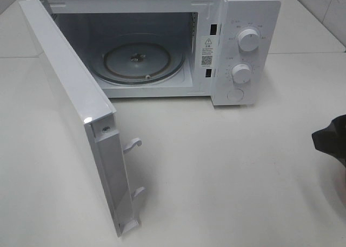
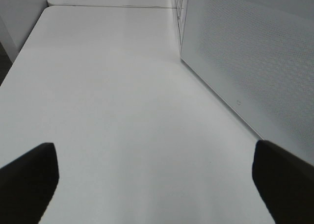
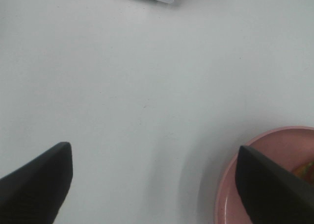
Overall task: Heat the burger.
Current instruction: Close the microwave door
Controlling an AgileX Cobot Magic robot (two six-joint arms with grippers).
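R gripper [image 3: 154, 185] hangs low over bare table [image 1: 227, 166], jaws spread wide, nothing between them; in high view only a dark bit of it shows at the right edge. Pink plate [image 3: 255, 185] sits just beside its one finger, w/ a sliver of burger [image 3: 305, 169] peeking past that finger. L gripper [image 2: 157, 185] also wide open, empty, aimed along the tabletop beside the door [image 2: 245, 62]. Farther back, microwave [image 1: 243, 20] stands w/ door swung out, glass tray [image 1: 143, 60] bare inside
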